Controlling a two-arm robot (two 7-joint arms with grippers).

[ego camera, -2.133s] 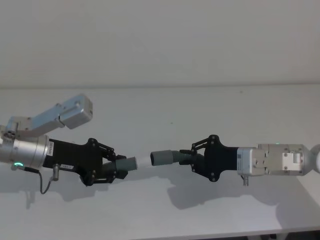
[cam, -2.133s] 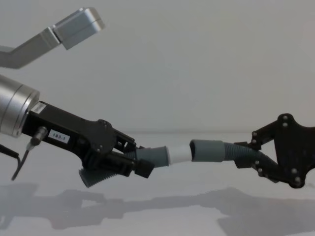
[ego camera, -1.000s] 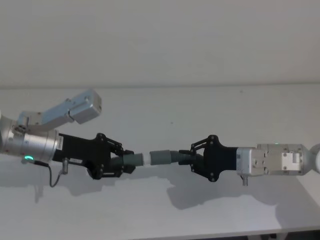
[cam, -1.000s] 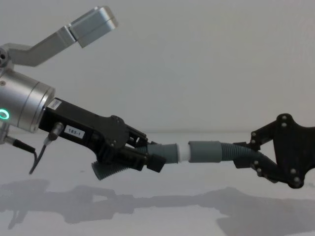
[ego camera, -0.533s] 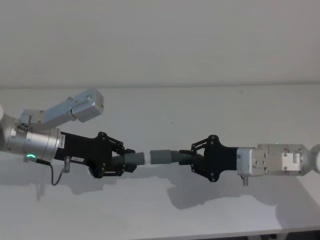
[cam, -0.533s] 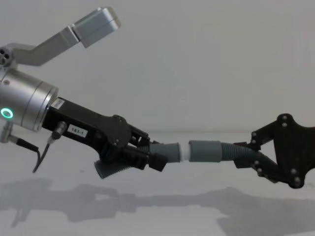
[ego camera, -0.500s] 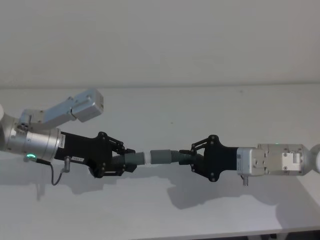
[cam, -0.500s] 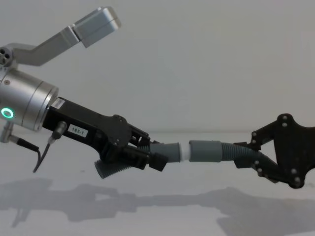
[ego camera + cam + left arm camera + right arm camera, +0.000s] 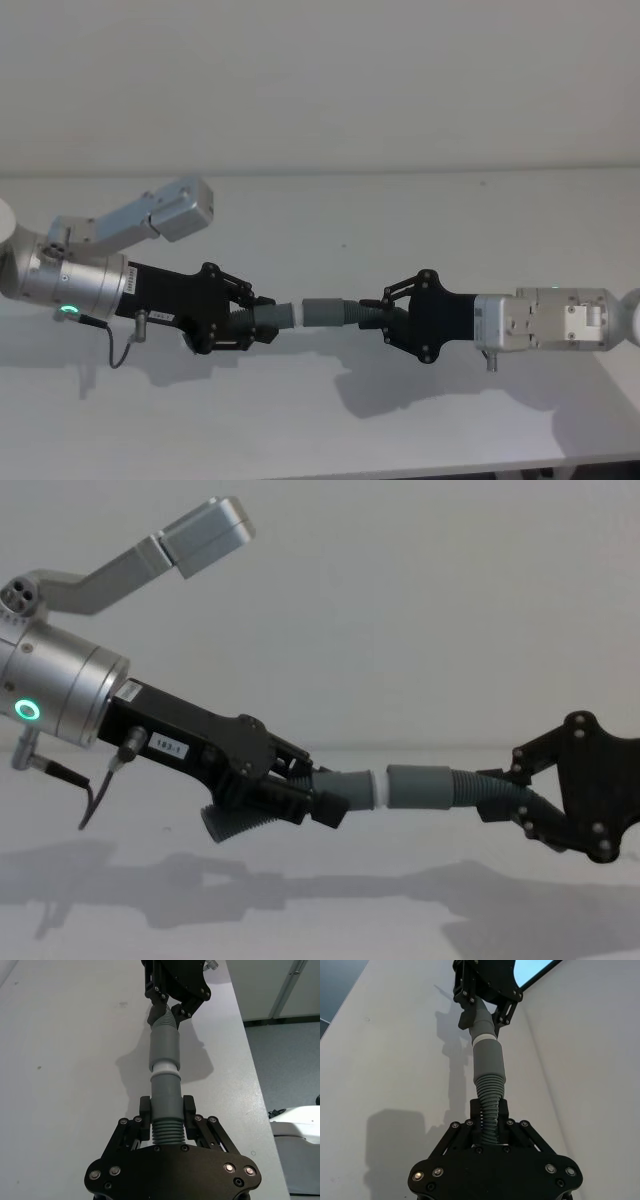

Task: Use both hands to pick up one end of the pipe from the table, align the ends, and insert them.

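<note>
Grippers meet above the table (image 9: 330, 420), each holding one half of the pipe in the air with the two ends joined in a line between them. From the left, the left gripper (image 9: 262, 322) has its fingers (image 9: 145, 1110) clamped on the rear of the left piece's smooth grey collar, which ends in a white tip (image 9: 377, 787). From the right, the right gripper (image 9: 385, 318) is closed on the ribbed neck of the right piece (image 9: 352, 316), its linkage pressed to either side of the hose in the right wrist view. That piece's wide grey cuff (image 9: 420, 785) faces the tip, and only a narrow white band shows between cuff and collar; the rest of the tip sits inside the cuff. In the left wrist view the two pieces run in one straight line from gripper to gripper, with their shadow falling on the table beneath.

A small white label (image 9: 166, 746) on the side of the left gripper's black body reads "183-1" in the chest view. A green ring light (image 9: 26, 711) glows on the left arm's silver wrist. The right arm's silver wrist block (image 9: 545, 322) lies level, near the table's right edge in the head view.
</note>
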